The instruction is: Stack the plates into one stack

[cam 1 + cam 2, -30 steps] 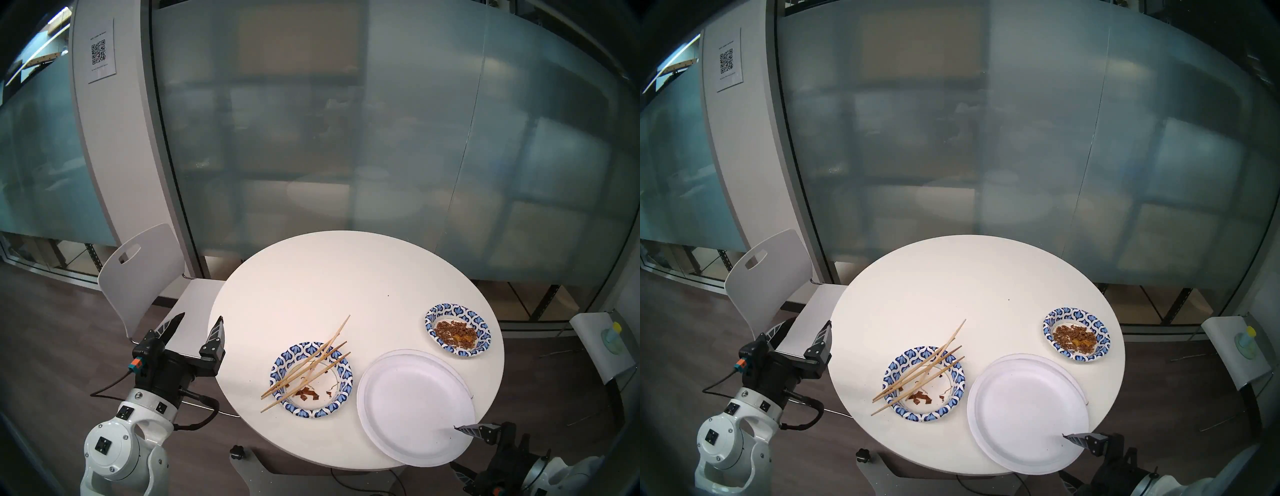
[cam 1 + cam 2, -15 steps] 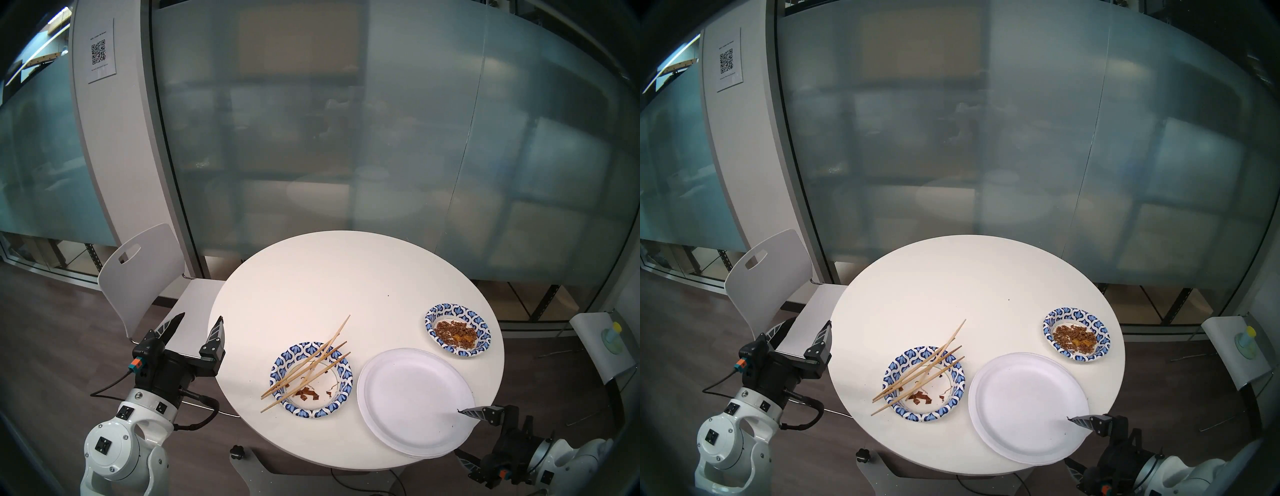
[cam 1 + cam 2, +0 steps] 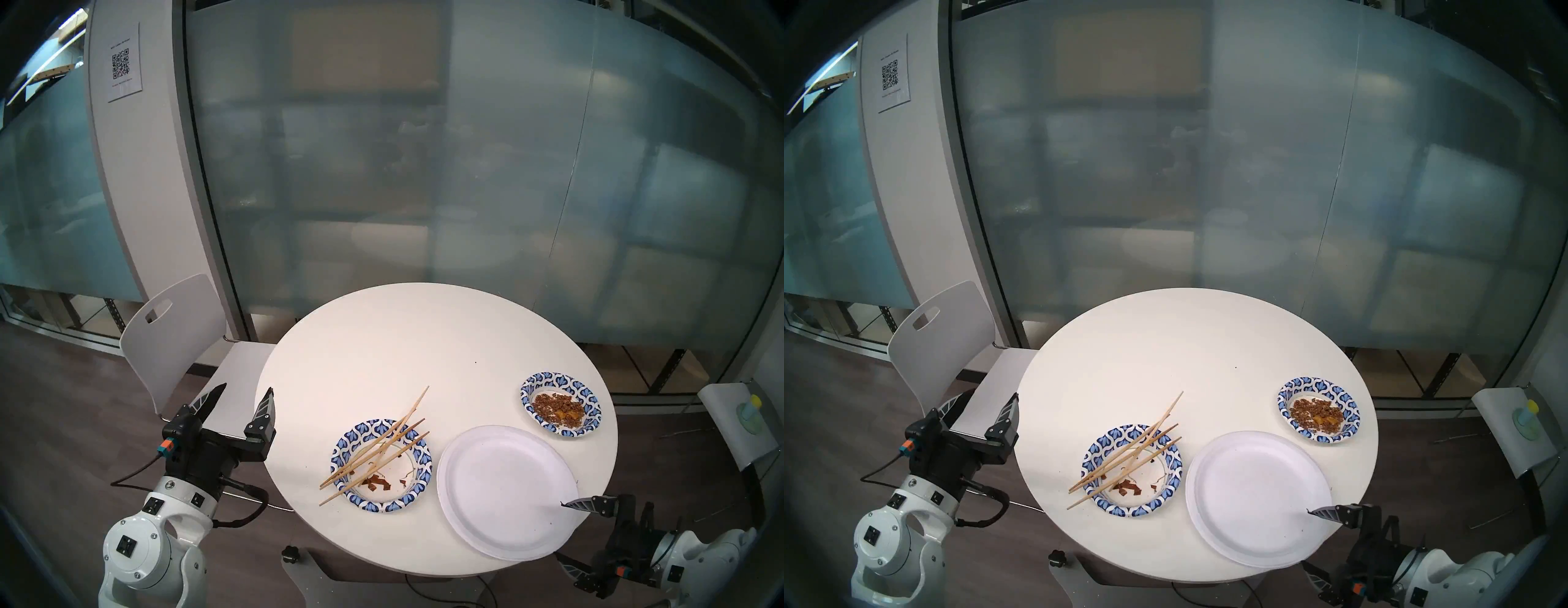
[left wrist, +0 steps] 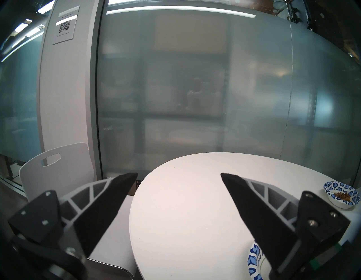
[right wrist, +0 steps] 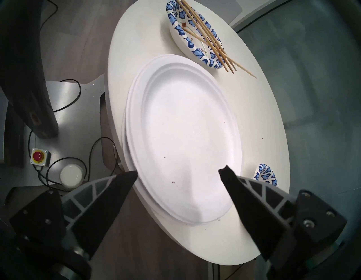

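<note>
Two large white plates (image 3: 505,488) lie stacked, slightly offset, at the table's front right, jutting a little over the edge. My right gripper (image 3: 567,535) is open around their near-right rim, with one finger over the top plate (image 5: 185,127) and the other below the table edge; the right wrist view shows that gripper (image 5: 178,172) spread wide. A blue-patterned plate (image 3: 381,465) holding scraps sits left of the stack. Another blue-patterned plate (image 3: 560,403) with brown food sits behind it on the right. My left gripper (image 3: 246,388) is open and empty beside the table's left edge.
Several wooden chopsticks (image 3: 377,446) lie across the nearer patterned plate and stick out past its rim. A white chair (image 3: 178,335) stands left of the round white table (image 3: 403,339), another chair (image 3: 738,429) on the right. A frosted glass wall runs behind. A red stop button (image 5: 39,156) sits below on the robot's base.
The top white plate, more offset before, now lies more squarely over the lower one. My right gripper has opened wider and shifted a little farther along the rim. The left arm is unmoved.
</note>
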`<state>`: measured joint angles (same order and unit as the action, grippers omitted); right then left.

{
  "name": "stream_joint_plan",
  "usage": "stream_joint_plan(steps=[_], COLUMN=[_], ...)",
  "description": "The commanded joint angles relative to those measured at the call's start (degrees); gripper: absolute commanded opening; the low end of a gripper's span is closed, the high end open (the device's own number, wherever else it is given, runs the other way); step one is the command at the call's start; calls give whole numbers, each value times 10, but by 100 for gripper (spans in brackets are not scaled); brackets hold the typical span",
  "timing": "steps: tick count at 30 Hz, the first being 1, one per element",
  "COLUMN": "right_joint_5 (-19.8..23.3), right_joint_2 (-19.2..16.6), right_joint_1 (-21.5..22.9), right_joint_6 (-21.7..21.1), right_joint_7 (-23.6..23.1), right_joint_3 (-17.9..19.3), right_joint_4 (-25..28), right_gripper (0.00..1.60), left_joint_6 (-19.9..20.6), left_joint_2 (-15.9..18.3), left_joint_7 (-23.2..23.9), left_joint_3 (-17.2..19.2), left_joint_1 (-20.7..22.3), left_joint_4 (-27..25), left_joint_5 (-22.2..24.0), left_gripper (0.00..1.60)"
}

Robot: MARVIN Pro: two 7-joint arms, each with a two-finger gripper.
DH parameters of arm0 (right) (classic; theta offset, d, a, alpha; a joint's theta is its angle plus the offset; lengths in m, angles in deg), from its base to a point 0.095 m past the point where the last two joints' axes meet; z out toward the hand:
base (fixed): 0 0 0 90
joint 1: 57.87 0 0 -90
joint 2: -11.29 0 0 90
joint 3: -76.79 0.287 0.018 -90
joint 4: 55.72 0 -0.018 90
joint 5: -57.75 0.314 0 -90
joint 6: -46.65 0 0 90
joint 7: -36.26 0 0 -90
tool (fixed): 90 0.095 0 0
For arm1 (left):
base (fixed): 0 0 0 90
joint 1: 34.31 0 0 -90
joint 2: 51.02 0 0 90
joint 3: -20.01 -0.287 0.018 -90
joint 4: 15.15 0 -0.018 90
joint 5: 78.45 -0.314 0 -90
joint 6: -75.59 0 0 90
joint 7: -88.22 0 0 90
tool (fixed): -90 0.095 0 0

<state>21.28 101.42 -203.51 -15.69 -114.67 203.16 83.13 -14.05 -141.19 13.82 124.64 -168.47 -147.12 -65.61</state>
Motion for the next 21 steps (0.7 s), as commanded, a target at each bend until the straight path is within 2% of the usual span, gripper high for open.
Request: stream_joint_plan(steps=[1, 5, 8, 10, 12, 14, 21], right_joint_5=[40, 58, 67, 94, 101, 125, 152], right_joint_2=[-8, -12, -14, -16, -18, -22, -39], right_joint_1=[-4, -2, -3, -3, -3, 5, 34], right_joint_6=[-14, -25, -21, -11, -9, 2, 6], right_joint_7=[-20, -35, -37, -36, -37, -32, -30], right_joint_3=[13, 17, 20, 30, 34, 41, 40], right_joint_4=[12, 12, 12, 12, 12, 12, 12], right_gripper=[160, 160, 160, 160, 160, 160, 160], left_joint_6=[-1, -1, -1, -2, -2, -2, -2], left_joint_2=[1, 1, 1, 1, 1, 1, 1], left_joint_7=[1, 1, 1, 1, 1, 1, 1], left_joint_3=[-1, -1, -1, -1, -1, -1, -1], left_joint_1=[0, 0, 0, 0, 0, 1, 1], left_joint_4=[-12, -12, -12, -12, -12, -11, -11], left_joint_5=[-1, -1, -1, -1, -1, -1, -1], left_gripper=[160, 160, 160, 160, 160, 160, 160])
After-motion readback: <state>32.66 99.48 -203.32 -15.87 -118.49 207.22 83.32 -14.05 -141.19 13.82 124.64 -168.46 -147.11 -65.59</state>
